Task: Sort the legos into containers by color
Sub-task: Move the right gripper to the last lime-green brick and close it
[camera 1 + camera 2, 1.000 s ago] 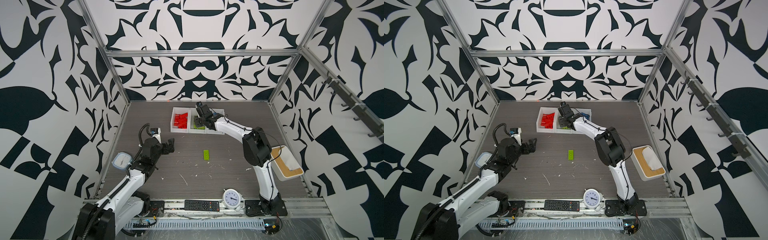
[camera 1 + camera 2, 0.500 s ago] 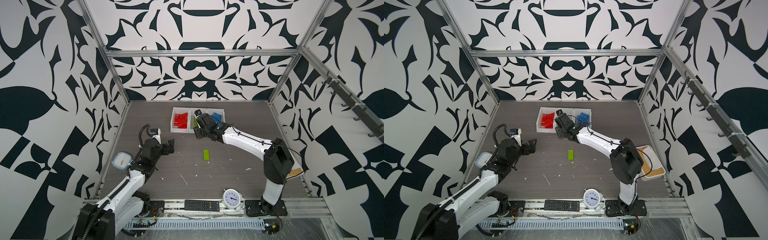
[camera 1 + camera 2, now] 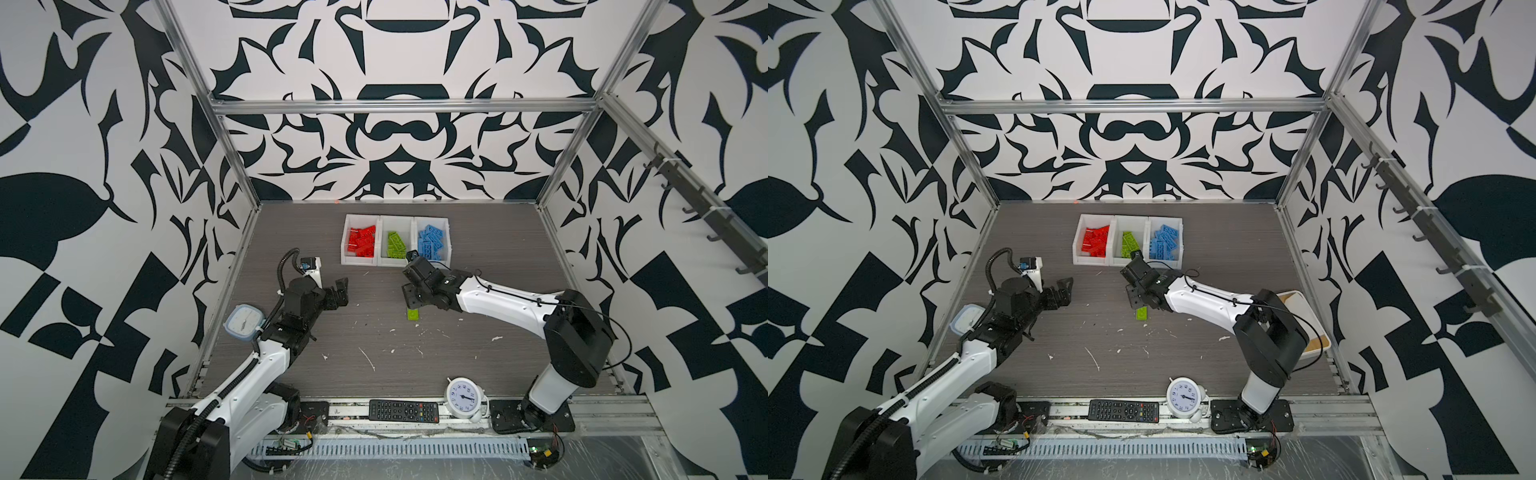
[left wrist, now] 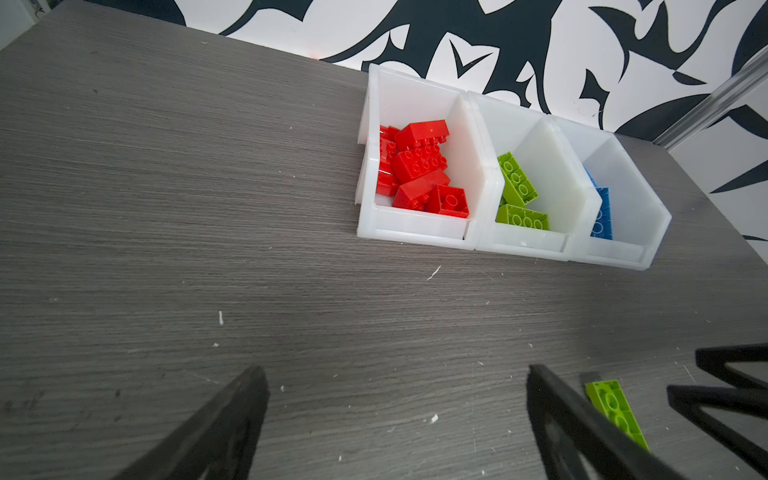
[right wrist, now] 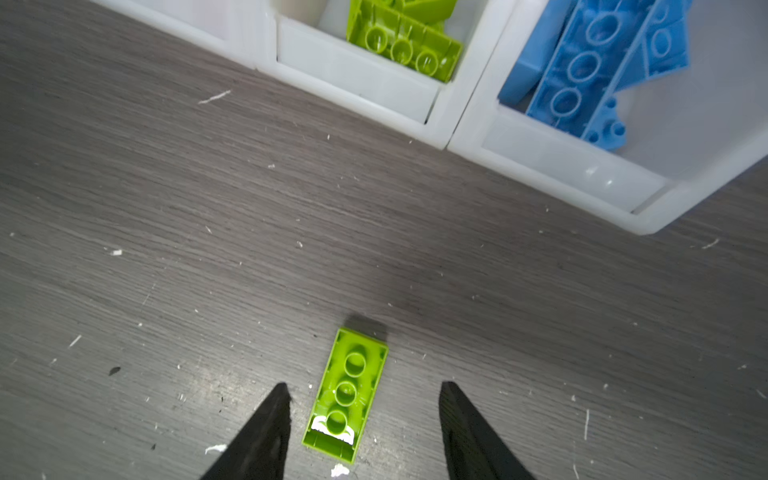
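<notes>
Right end effector (image 5: 365, 386): jaws partly apart, still above the loose green brick (image 5: 347, 395), not gripping. The brick lies underside up on the table (image 5: 166, 249), near the containers (image 3: 360, 260) but outside them. The containers hold red bricks (image 3: 362, 245), green bricks (image 3: 396, 244) and blue bricks (image 3: 432, 243), one colour each. Left end effector (image 4: 395, 370): spread wide, above the table.

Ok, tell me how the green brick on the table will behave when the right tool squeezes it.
The green brick looks like hard moulded plastic, so it should stay stiff. Its hollow underside faces up, so it is probably light. It lies flat on the table, unlikely to roll, but its glossy sides might slide if the right tool closes off-centre.
</notes>
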Controlling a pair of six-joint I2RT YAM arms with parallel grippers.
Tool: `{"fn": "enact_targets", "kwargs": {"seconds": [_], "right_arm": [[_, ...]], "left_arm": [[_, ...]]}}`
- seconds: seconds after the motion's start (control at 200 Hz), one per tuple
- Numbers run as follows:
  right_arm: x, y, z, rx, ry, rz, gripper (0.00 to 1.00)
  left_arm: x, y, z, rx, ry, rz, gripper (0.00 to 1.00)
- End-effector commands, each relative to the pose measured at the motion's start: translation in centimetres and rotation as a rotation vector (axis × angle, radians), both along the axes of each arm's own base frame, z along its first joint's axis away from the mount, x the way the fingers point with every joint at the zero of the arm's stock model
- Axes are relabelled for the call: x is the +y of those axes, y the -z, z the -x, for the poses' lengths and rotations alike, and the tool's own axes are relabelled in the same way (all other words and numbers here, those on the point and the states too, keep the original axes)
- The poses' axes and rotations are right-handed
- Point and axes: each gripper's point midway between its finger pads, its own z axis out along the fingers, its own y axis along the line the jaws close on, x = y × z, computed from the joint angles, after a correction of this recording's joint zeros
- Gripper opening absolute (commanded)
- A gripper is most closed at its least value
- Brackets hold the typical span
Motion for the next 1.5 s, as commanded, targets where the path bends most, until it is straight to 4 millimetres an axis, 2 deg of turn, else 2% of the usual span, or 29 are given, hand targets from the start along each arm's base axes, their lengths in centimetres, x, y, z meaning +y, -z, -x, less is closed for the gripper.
{"fn": "enact_targets", "kwargs": {"seconds": [0.0,0.465,0.545,0.79,0.91,0.995,1.17,1.495], "right_arm": [[0.2,0.5,0.7,0.021,0.023,-0.012,0.6],[0.1,4.6,1.2,0.103,0.013,0.071,0.61],[1.0,4.9,1.5,0.127,-0.013,0.033,0.61],[1.4,6.1,1.6,0.154,-0.024,0.034,0.56],[1.7,6.3,1.6,0.16,-0.031,0.032,0.51],[1.8,6.3,1.4,0.158,-0.036,0.043,0.43],[1.8,5.0,0.5,0.112,-0.046,0.058,0.31],[3.3,-0.4,-2.4,-0.009,-0.094,-0.008,0.21]], "left_arm": [[0.3,0.2,0.0,-0.005,-0.014,-0.001,1.0],[0.2,0.0,0.1,-0.007,-0.008,0.006,1.0],[0.2,0.1,0.1,-0.005,-0.008,0.004,1.0],[0.1,0.1,0.0,-0.004,-0.005,0.005,1.0],[0.1,0.0,0.1,-0.005,-0.001,0.01,1.0],[-0.1,0.0,0.1,-0.006,0.005,0.016,1.0],[-0.5,0.2,0.0,0.003,0.02,0.028,1.0],[-0.2,0.2,0.0,0.001,0.008,0.015,1.0]]}}
